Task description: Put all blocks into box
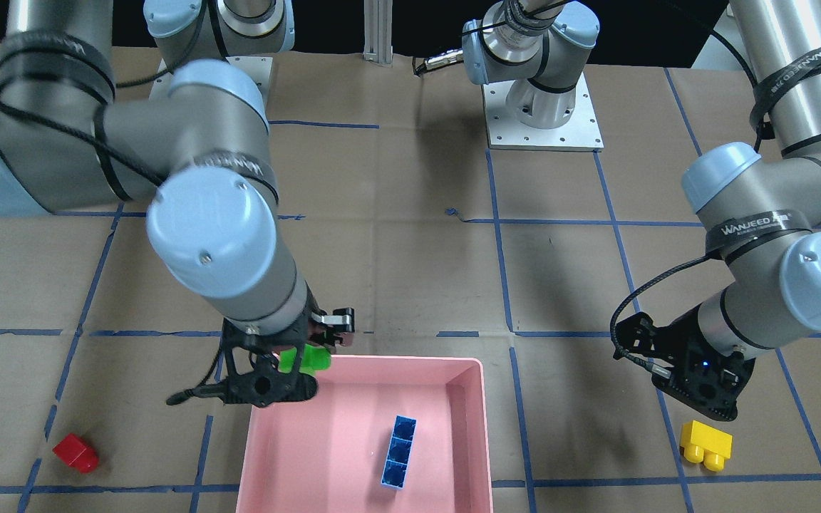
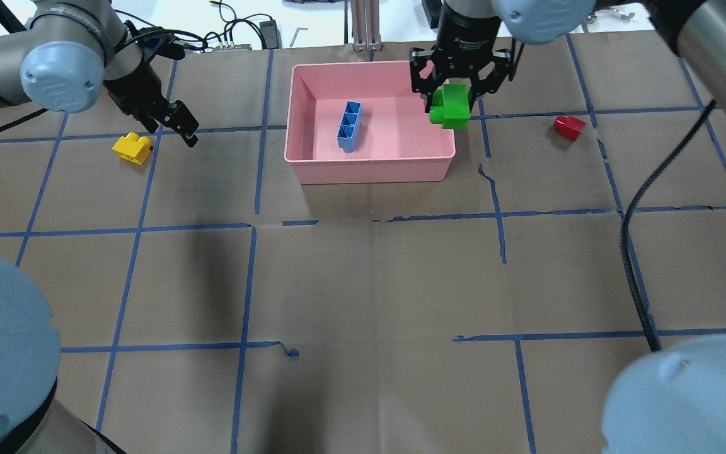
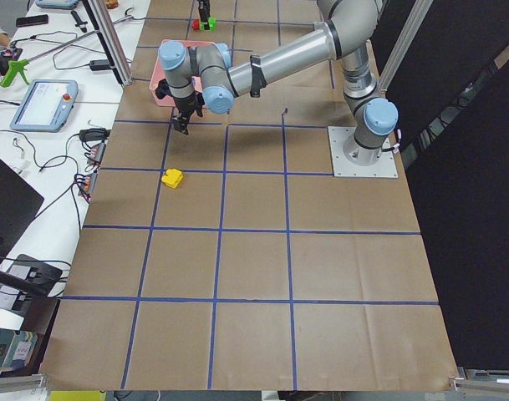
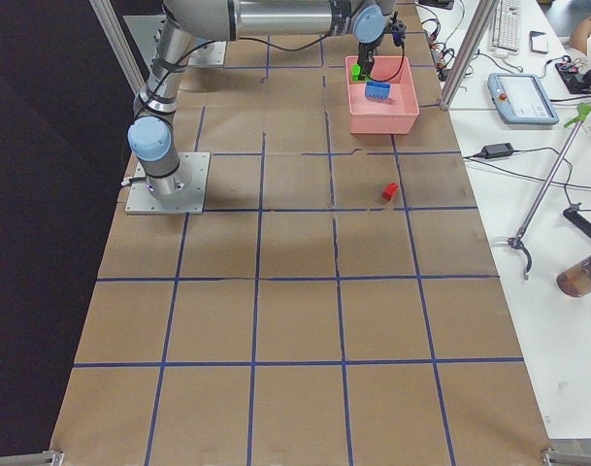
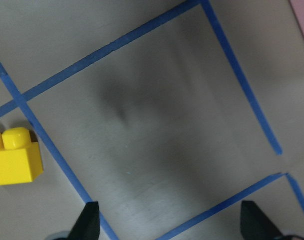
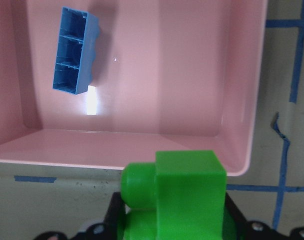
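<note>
One of four done: blue block (image 2: 349, 126) lies upside down inside the box (image 2: 369, 171). Right gripper (image 2: 451, 99) pinches the green block (image 2: 450, 113), held above the box's right-hand rim and not yet released. Red block (image 2: 569, 125) sits on the counter (image 2: 363, 284) beyond that rim. Yellow block (image 2: 133, 148) sits well off the other side, near the left gripper (image 5: 171, 222), spread and empty; three left, by my reckoning.

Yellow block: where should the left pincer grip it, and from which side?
From straight above, closing on the flat opposite faces of the yellow block body, not the stud end. It appears to lie on its side with the studs pointing sideways, and the rounded studs would likely slip.
</note>
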### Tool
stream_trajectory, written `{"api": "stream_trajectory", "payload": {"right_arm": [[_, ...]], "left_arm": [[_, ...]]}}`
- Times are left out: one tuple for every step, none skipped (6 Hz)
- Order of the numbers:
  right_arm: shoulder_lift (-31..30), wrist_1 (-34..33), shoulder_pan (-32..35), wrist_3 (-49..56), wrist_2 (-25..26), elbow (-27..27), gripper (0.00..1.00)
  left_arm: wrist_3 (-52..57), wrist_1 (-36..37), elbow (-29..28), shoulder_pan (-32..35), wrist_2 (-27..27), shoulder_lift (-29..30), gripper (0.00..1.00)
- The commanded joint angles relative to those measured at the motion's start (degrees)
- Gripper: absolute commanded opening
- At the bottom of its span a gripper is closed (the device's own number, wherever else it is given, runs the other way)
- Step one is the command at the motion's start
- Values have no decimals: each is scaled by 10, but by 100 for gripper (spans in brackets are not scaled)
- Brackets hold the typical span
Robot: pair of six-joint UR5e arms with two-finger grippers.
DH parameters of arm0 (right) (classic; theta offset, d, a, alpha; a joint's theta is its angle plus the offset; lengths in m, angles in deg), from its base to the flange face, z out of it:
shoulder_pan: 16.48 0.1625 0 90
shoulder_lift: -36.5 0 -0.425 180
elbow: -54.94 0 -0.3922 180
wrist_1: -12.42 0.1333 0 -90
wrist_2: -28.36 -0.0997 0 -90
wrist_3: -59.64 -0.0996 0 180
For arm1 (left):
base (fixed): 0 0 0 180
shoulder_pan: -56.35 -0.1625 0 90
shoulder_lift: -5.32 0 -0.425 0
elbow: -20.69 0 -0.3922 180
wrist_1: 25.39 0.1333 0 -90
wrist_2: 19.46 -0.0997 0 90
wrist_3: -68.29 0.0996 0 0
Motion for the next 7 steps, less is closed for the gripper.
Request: {"api": "stream_trajectory", "payload": {"right_arm": [[73,-86,9,5,-7,18,81],[70,-92,9,7,-7,19,99],[66,-90,9,6,-7,22,99],[53,-80,8,4,-1,22,100],[22,-30,-3,4,1,22,100],[-12,17,-19,4,6,15,100],[-42,64,-65,9,7,11,100]], "left_arm": [[62,42,0,-27,-7,18,99],[47,92,-21,-28,-32,62,99],[46,137,-27,-29,-48,92,99],[45,139,-28,-31,-86,106,99],[42,142,-40,-31,-97,115,99],[41,142,-57,-36,-97,129,99],[41,142,-64,-45,-97,141,99]]}}
